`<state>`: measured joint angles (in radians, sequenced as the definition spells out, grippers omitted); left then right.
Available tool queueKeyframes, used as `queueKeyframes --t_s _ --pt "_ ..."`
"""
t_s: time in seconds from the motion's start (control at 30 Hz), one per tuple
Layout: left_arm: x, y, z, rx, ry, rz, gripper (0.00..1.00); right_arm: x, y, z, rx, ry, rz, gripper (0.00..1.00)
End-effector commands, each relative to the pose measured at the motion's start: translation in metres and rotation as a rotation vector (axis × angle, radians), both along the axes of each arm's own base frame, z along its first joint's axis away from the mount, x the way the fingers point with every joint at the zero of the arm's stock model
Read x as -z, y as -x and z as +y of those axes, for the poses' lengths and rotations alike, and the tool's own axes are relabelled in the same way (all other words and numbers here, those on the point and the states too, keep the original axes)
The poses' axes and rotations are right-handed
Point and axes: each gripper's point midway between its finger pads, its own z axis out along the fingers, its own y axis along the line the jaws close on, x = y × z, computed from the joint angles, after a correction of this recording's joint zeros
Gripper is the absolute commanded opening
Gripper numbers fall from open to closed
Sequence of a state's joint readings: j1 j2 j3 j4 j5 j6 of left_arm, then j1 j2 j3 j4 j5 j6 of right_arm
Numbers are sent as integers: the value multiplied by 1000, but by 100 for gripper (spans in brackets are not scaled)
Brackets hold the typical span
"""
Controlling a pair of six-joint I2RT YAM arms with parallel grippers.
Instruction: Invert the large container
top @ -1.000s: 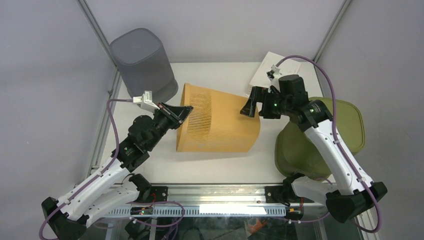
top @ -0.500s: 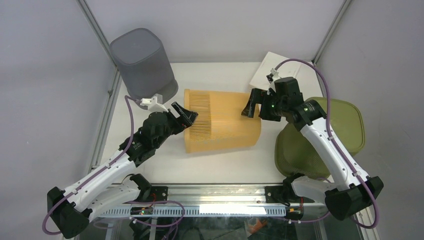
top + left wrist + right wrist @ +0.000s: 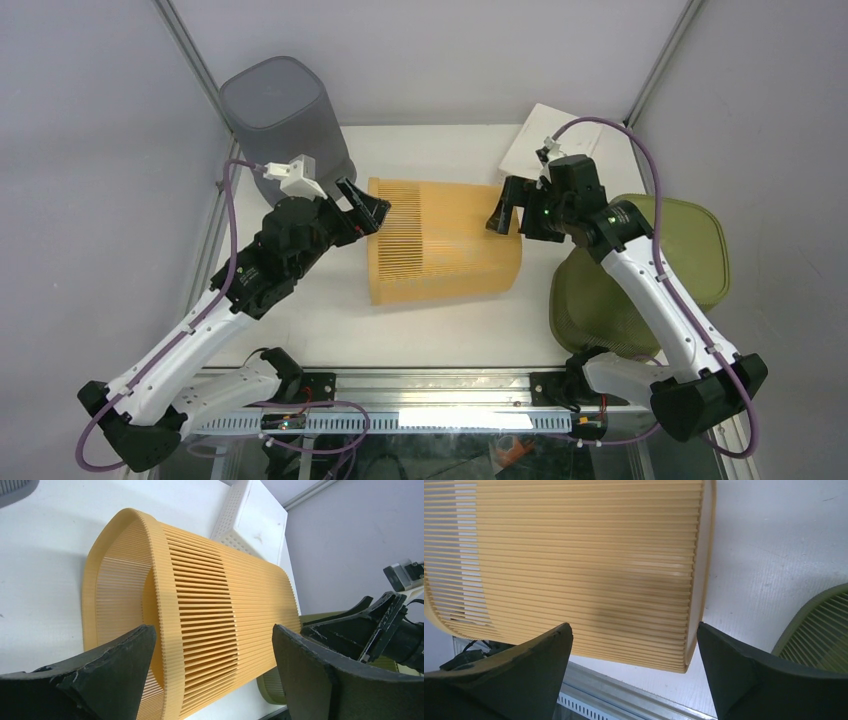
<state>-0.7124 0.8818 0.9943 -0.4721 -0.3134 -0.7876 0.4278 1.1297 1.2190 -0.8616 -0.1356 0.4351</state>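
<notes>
Container [image 3: 445, 245] sideways between left gripper [image 3: 374, 214] and right gripper [image 3: 501, 207] (both agape)

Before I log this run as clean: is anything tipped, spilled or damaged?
The yellow basket lies on its side on the table, between the open left gripper and right gripper. No spill or damage shows.

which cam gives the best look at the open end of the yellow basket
Left wrist: it faces the yellow slatted basket from its open end, showing the rim and part of the inside. Top external shows the whole basket lying on its side, its opening edge-on. Right wrist shows only side slats and the base edge.
</notes>
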Motion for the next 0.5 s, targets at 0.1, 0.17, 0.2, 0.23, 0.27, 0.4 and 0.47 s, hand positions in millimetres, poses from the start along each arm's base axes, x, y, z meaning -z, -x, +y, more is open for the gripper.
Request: queueKeyframes --t_s 0.1,0.17,0.2,0.23,0.27,0.4,0.47 --pt "-21 3 -2 46 -30 -31 88 -24 -18 -10 55 31 -109 99" --pt "-24 4 -12 93 -19 -34 88 -17 -19 -7 46 32 -91 100" --pt "-26 5 -17 118 -18 -38 87 -14 -20 -5 39 29 -84 100" --pt "-28 6 -21 139 -12 -45 87 -11 -20 -3 33 27 -77 99" --pt "-29 7 -24 159 -6 -53 87 -8 -21 -2 30 26 -71 100" --pt "-20 4 -34 195 -15 -55 88 -7 -25 10 -2 -16 -70 100" --pt "-8 0 -36 193 -42 -28 88 -12 -26 19 -36 -55 -83 99"
